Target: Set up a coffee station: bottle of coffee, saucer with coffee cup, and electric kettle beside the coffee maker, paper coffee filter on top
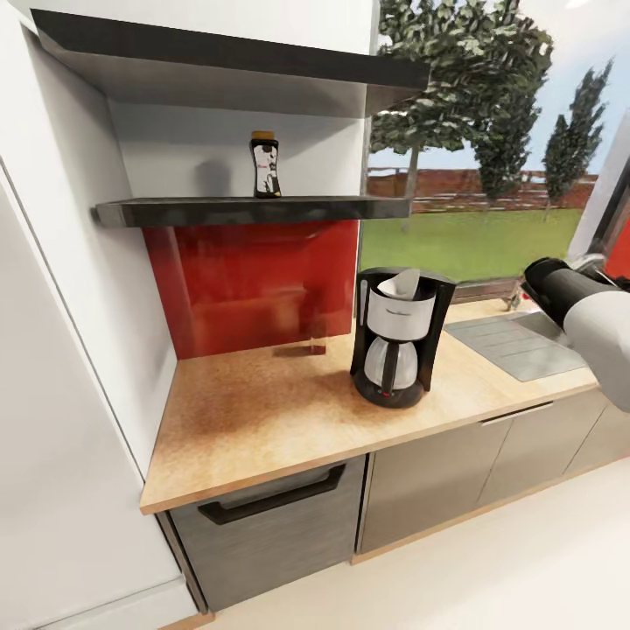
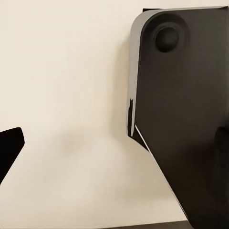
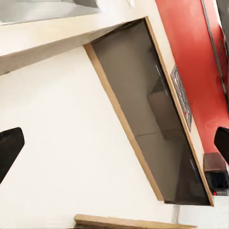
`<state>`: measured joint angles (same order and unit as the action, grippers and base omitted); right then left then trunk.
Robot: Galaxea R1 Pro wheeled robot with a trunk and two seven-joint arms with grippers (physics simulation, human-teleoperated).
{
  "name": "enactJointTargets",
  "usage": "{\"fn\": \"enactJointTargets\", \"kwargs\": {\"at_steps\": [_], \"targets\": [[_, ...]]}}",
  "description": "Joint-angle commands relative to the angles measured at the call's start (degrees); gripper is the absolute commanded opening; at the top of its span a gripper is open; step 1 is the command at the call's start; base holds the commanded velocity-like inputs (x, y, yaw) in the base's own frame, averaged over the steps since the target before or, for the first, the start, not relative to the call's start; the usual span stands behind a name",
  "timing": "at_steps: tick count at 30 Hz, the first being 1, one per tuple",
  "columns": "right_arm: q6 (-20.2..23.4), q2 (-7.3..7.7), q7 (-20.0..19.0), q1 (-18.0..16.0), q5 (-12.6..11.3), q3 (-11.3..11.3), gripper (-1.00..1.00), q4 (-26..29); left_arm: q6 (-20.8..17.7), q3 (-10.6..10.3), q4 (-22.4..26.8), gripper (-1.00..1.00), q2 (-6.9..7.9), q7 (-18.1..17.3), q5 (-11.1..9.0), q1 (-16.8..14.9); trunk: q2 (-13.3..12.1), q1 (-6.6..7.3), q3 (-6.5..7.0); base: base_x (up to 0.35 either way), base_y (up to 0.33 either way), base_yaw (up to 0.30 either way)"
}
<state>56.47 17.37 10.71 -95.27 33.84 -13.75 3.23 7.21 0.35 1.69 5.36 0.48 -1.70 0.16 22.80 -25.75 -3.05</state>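
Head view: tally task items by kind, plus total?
Coffee maker: 1
Bottle of coffee: 1
Paper coffee filter: 1
Kitchen shelf: 1
Kitchen countertop: 1
Total: 5

The tabletop (image 1: 262, 411) at centre frame looks like speckled tan wood with a matt finish. Below it, the cabinet fronts (image 1: 420, 481) are brushed grey. The kitchen shelf (image 1: 245, 211), upper left, is a glossy dark slab, and the red backsplash (image 1: 254, 280) beneath it is shiny and reflective. The coffee maker (image 1: 398, 337) pairs black plastic with a clear glass carafe.
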Motion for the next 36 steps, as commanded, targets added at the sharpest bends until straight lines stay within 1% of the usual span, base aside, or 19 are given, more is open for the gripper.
{"fn": "enactJointTargets", "kwargs": {"at_steps": [1, 2, 3, 7, 9, 10, 11, 13, 14, 17, 18, 19, 20, 23, 26, 27, 31, 34, 36], "targets": [[-1.1, 0.49, 0.0, 0.9, -1.8, -0.6, 1.00, -0.6, 0.1, 0.0, 0.1, 1.00, 0.00, 0.1, -0.2, 0.0, 0.1, -0.03, -0.10, 0.000, 0.000, 0.000], [-2.4, 0.96, -0.2, 2.5, -3.8, -0.6, 1.00, -0.9, 0.1, 0.0, 0.1, 1.00, -0.03, 0.1, -0.2, 0.0, 0.1, -0.03, -0.10, 0.000, 0.000, 0.000], [-3.1, 1.14, -0.2, 3.3, -4.9, -0.6, 1.00, -1.0, 0.1, 0.0, 0.1, 1.00, -0.04, 0.1, -0.2, 0.0, 0.1, -0.03, -0.10, 0.000, 0.000, 0.000], [-8.7, 2.67, -0.4, 11.1, -15.2, -0.5, 1.00, -1.4, 0.1, 0.0, 0.3, 1.00, -0.08, 0.1, -0.2, 0.0, 0.1, -0.03, -0.10, 0.000, 0.000, 0.000], [-14.0, 3.84, -0.4, 18.5, -24.6, -0.5, 1.00, -1.5, 0.1, 0.0, 0.3, 1.00, -0.13, 0.1, -0.2, 0.0, 0.1, -0.03, -0.10, 0.000, 0.000, 0.000], [-15.7, 3.97, -0.5, 21.2, -27.8, -0.5, 1.00, -1.5, 0.1, -0.1, 0.3, 1.00, -0.15, 0.1, -0.1, 0.0, 0.1, -0.03, -0.10, 0.000, 0.000, 0.000], [-16.5, 3.99, -0.5, 22.6, -29.4, -0.5, 1.00, -1.5, 0.1, -0.1, 0.3, 1.00, -0.17, 0.1, -0.1, 0.0, 0.1, -0.03, -0.10, 0.000, 0.000, 0.000], [-19.7, 3.95, -0.6, 28.5, -35.2, -0.6, 1.00, -1.5, 0.1, -0.2, 0.3, 1.00, -0.18, 0.1, 0.1, -0.1, 0.1, -0.03, -0.10, 0.000, 0.000, 0.000], [-20.6, 3.92, -0.6, 29.9, -36.5, -0.6, 1.00, -1.6, 0.1, -0.2, 0.4, 1.00, -0.20, 0.1, 0.1, -0.1, 0.1, -0.03, -0.10, 0.000, 0.000, 0.000], [-27.4, 3.67, -0.7, 38.0, -42.9, -0.7, 1.00, -1.6, 0.1, -0.3, 0.4, 1.00, -0.27, 0.1, 0.2, -0.1, 0.1, -0.03, -0.10, 0.000, 0.000, 0.000], [-28.7, 3.65, -0.7, 39.3, -43.9, -0.7, 1.00, -1.6, 0.2, -0.3, 0.5, 1.00, -0.28, 0.1, 0.2, -0.1, 0.1, -0.03, -0.10, 0.000, 0.000, 0.000], [-36.5, 2.92, -2.3, 46.7, -49.5, -0.7, 1.00, -1.6, 0.2, -0.3, 0.5, 1.00, -0.38, 0.1, 0.2, -0.1, 0.1, -0.03, -0.10, 0.000, 0.000, 0.000], [-38.7, 2.57, -3.8, 49.0, -51.0, -0.7, 1.00, -1.6, 0.2, -0.3, 0.6, 1.00, -0.40, 0.1, 0.2, -0.1, 0.1, -0.03, -0.10, 0.000, 0.000, 0.000], [-45.7, 1.22, -10.3, 56.2, -53.3, -0.7, 1.00, -1.6, 0.2, -0.3, 0.6, 1.00, -0.36, 0.1, 0.1, -0.2, 0.1, -0.03, -0.10, 0.000, 0.000, 0.000], [-50.7, -0.10, -13.2, 60.5, -53.7, -0.8, 1.00, -1.7, 0.3, -0.2, 0.7, 1.00, -0.40, 0.1, -0.1, -0.3, 0.1, -0.03, -0.10, 0.000, 0.000, 0.000], [-54.7, -1.03, -14.2, 63.5, -53.8, -0.8, 1.00, -1.7, 0.3, -0.2, 0.7, 1.00, -0.55, 0.1, -0.2, -0.3, 0.1, -0.03, -0.10, 0.000, 0.000, 0.000], [-58.0, -2.31, -15.1, 66.6, -53.7, -0.9, 1.00, -1.7, 0.3, -0.1, 0.8, 1.00, -0.83, 0.1, -0.2, -0.4, 0.1, -0.03, -0.10, 0.000, 0.000, 0.000], [-59.0, -5.45, -17.4, 68.8, -52.7, -1.0, 1.00, -1.7, 0.3, -0.1, 1.8, 1.00, -0.93, 0.1, -0.3, -0.4, 0.1, -0.03, -0.10, 0.000, 0.000, 0.000], [-59.2, -7.46, -18.2, 69.7, -50.3, -1.0, 1.00, -1.7, 0.3, -0.1, 2.4, 1.00, -0.92, 0.1, -0.4, -0.4, 0.1, -0.03, -0.10, 0.000, 0.000, 0.000]]}}
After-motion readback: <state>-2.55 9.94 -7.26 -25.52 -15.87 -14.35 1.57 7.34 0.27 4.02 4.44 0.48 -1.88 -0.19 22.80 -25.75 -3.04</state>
